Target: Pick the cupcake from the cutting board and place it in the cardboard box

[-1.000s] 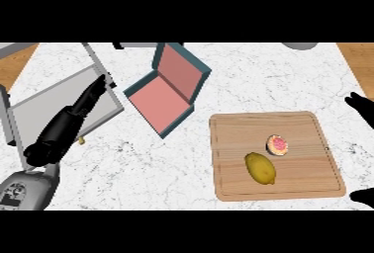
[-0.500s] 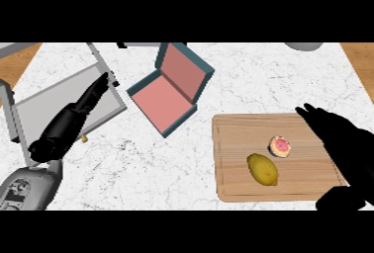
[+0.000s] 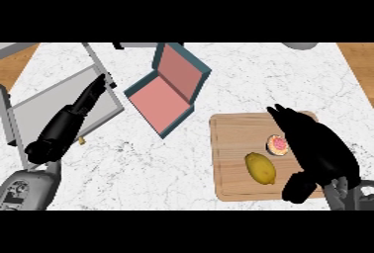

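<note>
Head view looks steeply down on a white marbled table [image 3: 168, 163]. At the right side lies a wooden cutting board [image 3: 230, 148], and on it sits the cupcake [image 3: 277, 145], small and round with pink top, in the upper right part of the board. Just beside it, lower and to the left, lies a yellow lemon [image 3: 260, 168]; the two are near each other but they do not touch.

The right hand [image 3: 314, 146] comes in from the lower right corner and lies over the right part of the board. Its fingers [image 3: 281, 114] are stretched out and spread a little apart, pointing toward the far left, and nothing is held in them. The hand covers the right edge of the cupcake, so I cannot tell if it really touches the cupcake or only hovers above it. The thumb [image 3: 296, 188] shows as a dark rounded shape near the lower right corner of the board.

The cardboard box [image 3: 164, 96] stands open on the table, up and to the left of the board and well apart from it, with pink inside and dark teal outer walls; its lid is tilted up at the far side.

The left hand [image 3: 70, 123] shows at the left side, with straight fingers pointing up, over a grey tray [image 3: 44, 106], and it holds nothing.
</note>
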### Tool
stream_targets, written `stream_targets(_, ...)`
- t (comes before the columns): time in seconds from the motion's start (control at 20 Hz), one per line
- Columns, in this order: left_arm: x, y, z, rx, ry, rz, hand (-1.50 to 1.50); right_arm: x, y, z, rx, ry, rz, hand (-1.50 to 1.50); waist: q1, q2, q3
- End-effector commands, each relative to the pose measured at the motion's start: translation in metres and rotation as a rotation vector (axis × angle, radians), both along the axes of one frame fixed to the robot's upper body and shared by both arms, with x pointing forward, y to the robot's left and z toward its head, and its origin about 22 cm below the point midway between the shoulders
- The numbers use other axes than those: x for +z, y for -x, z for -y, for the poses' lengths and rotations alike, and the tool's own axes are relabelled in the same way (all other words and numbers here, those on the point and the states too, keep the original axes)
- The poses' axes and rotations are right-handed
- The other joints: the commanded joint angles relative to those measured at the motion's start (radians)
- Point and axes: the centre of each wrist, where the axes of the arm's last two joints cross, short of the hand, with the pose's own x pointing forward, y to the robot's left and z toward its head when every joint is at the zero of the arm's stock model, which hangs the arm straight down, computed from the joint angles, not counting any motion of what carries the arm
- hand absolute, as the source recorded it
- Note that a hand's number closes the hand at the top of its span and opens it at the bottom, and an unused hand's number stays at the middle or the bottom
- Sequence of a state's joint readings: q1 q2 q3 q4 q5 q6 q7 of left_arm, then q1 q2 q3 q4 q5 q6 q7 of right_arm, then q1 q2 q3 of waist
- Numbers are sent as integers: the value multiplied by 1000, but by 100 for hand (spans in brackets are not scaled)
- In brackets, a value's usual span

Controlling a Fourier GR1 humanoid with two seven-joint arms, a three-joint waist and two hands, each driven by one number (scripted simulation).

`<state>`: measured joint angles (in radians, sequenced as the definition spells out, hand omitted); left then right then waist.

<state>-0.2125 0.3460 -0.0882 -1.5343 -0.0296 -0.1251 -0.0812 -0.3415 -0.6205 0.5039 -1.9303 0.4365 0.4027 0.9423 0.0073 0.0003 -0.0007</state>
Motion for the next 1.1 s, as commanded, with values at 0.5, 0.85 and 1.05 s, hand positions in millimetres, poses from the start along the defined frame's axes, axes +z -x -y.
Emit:
stream_targets(0.5, -9, -5, 17, -3, 4, 10, 0, -35, -33, -12, -82, 138, -8, -150, -4, 1, 1)
stream_targets(0.85, 5, 14, -8, 0, -6, -12, 0, -68, -20, 4, -103, 188, -46, -150, -5, -1, 1)
stream_targets(1.05, 12, 5, 1, 15, -22, -4, 0, -75, -40, 4, -101, 158, -43, -150, -4, 0, 1)
